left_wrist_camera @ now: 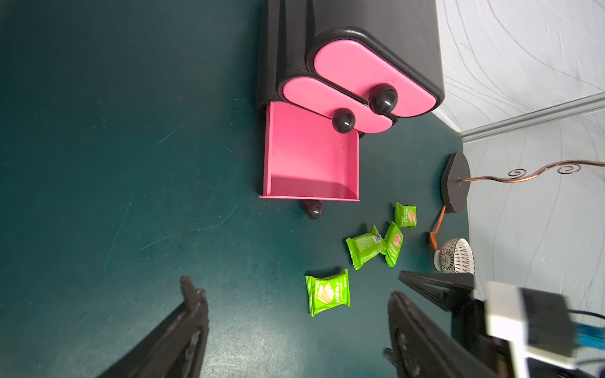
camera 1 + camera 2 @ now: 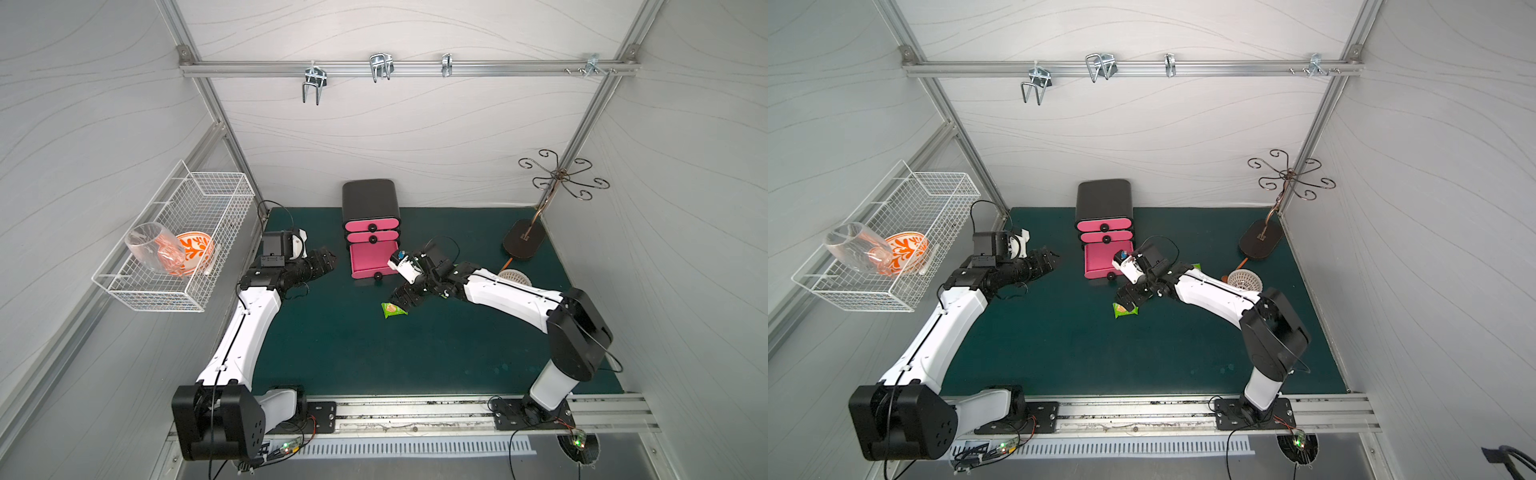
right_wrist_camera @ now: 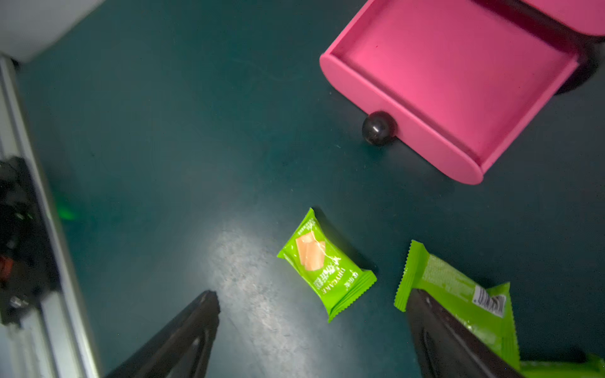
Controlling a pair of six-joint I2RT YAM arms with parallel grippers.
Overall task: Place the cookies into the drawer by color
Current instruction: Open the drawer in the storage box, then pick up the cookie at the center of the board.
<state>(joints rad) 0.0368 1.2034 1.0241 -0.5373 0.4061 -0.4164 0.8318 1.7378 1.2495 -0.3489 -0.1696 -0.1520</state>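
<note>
FLAT ON THE MAT: My R gripper point(image 3: 312, 296) hangs low over the dark green mat point(image 3: 163, 147), fingers spread wide w/ nothing btwn them. A bright green cookie pkt point(image 3: 324, 265) lies flat on the mat just ahead of the tips. A second green pkt point(image 3: 458, 294) sits partly behind one finger; can't tell if they touch.

Step in hand, as I judge it: pick the lone pkt and drop it in the open bottom drawer point(image 3: 451, 75) close by. To do it well:
- Centre the jaws over the pkt's puffed middle, fingers across its short side.
- Come down till the tips nearly meet the mat, then close gently.
- Avoid the edges. The film looks slick and crinkly, w/ saw-tooth sealed ends that would prob. slip or fold if pinched.
- Lift clear of the drawer's front wall before letting go.

The drawer is matte pink, shallow, w/ a rounded front and a glossy black ball knob point(image 3: 378, 127), and is empty as far as seen. Above it, two more pink fronts sit shut in the black round-cornered cabinet point(image 2: 370, 197).

Beyond, in the left wrist view, two more green pkts point(image 1: 406, 214) lie near a white perforated dome point(image 1: 456, 257) w/ orange handle. Farthest off, my L gripper point(image 1: 288, 285) waits on the cabinet's other side, fingers also apart and empty.
</note>
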